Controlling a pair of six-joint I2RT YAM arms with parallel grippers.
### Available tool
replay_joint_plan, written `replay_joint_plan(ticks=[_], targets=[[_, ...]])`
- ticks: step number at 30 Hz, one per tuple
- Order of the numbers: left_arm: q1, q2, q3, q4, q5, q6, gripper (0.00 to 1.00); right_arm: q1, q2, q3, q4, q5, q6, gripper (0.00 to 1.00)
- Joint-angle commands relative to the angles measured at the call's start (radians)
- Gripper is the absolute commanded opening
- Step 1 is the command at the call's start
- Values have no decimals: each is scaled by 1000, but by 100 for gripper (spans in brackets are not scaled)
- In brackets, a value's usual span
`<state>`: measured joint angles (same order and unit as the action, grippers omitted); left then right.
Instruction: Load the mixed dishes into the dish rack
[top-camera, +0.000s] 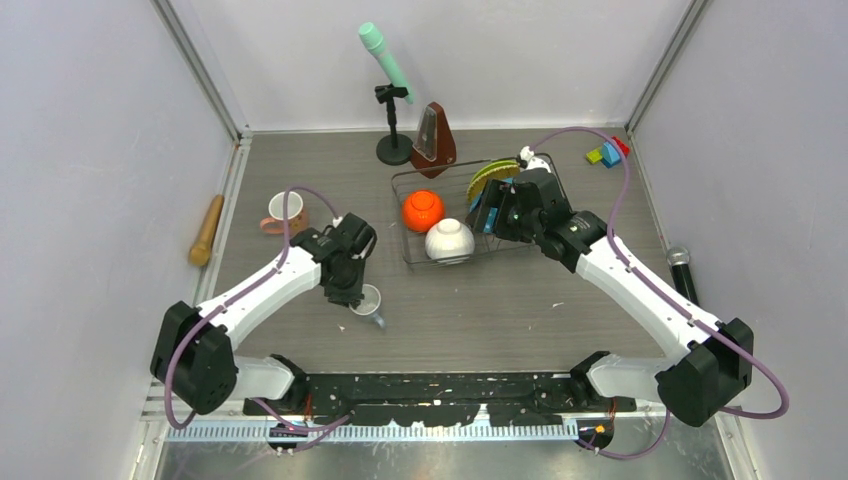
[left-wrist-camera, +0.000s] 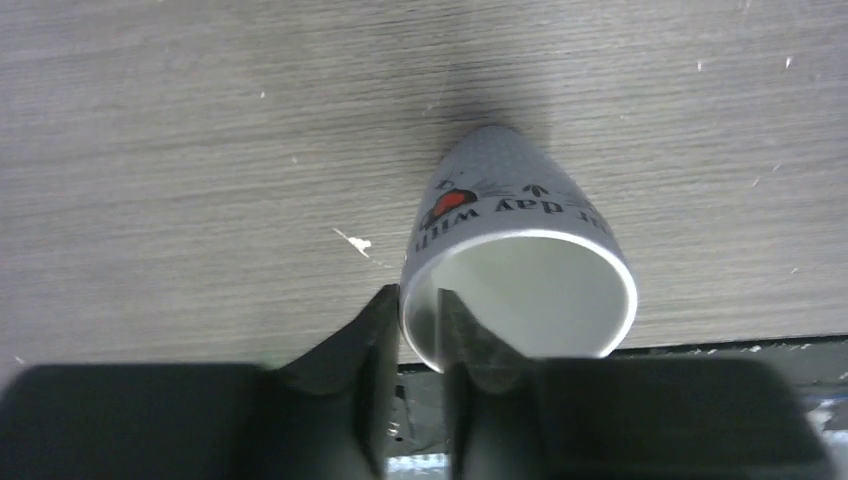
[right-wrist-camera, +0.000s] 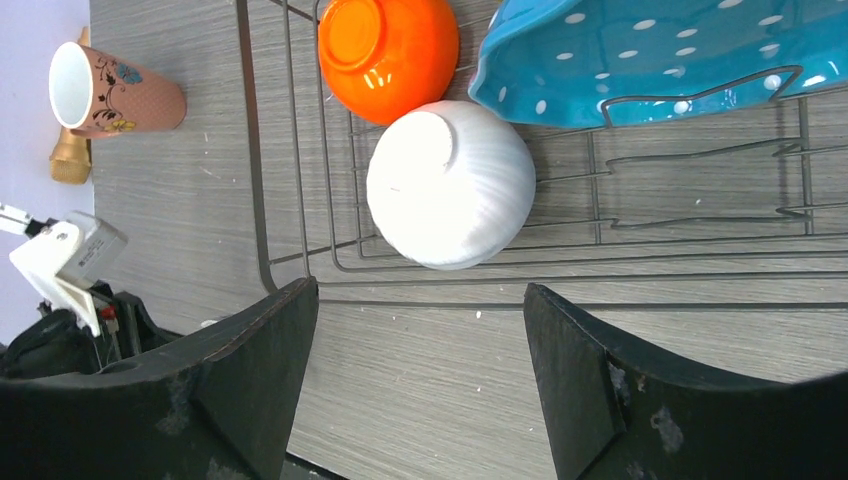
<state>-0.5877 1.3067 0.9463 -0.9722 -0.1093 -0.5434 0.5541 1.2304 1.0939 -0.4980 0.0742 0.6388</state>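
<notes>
My left gripper (top-camera: 352, 292) is shut on the rim of the small white cup (top-camera: 370, 303), one finger inside and one outside. The cup (left-wrist-camera: 520, 260) is upright on the table, in my left gripper (left-wrist-camera: 418, 300). The dish rack (top-camera: 410, 255) holds the orange bowl (top-camera: 422, 210), the white bowl (top-camera: 449, 240), the lime-green plate (top-camera: 490, 178) and the blue dotted plate (right-wrist-camera: 650, 60). My right gripper (top-camera: 497, 215) hovers open over the rack, and it (right-wrist-camera: 418, 290) is empty. The pink mug (top-camera: 285, 210) stands left of the rack. The yellow-rimmed plate is hidden behind the right arm.
A wooden rolling pin (top-camera: 207, 230) lies by the left wall. A brown metronome (top-camera: 435, 140) and a stand with a mint microphone (top-camera: 390, 100) are behind the rack. Toy blocks (top-camera: 608, 152) sit at the back right. A black microphone (top-camera: 683, 270) lies by the right wall.
</notes>
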Motion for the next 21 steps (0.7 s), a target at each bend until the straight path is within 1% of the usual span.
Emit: replay_joint_plan(ticks=[1, 2, 5, 8, 10, 13, 16, 17, 18, 19, 21], targets=[[49, -30, -10, 116, 74, 14, 4, 3, -22, 36, 26, -40, -39, 81], [62, -40, 2, 118, 88, 15, 0, 3, -24, 40, 24, -47, -45, 81], [97, -75, 68, 75, 105, 34, 0, 3, -27, 72, 14, -59, -78, 82], [141, -114, 140, -2, 169, 65, 0, 2, -27, 97, 6, -116, -92, 82], [177, -144, 173, -15, 240, 72, 0, 1, -32, 108, 8, -149, -90, 83], [240, -181, 207, 5, 401, 54, 0, 0, -36, 107, 27, -197, -67, 84], [310, -192, 224, 96, 649, -25, 0, 0, -62, 56, 124, -317, -56, 84], [328, -186, 224, 134, 730, -57, 0, 0, -73, 38, 198, -389, -57, 85], [345, -176, 224, 175, 802, -106, 0, 0, -99, -3, 244, -427, -58, 86], [357, -162, 222, 220, 868, -148, 0, 0, -128, -25, 340, -485, -58, 87], [365, -135, 210, 341, 994, -246, 0, 0, -164, -89, 462, -526, -50, 88]])
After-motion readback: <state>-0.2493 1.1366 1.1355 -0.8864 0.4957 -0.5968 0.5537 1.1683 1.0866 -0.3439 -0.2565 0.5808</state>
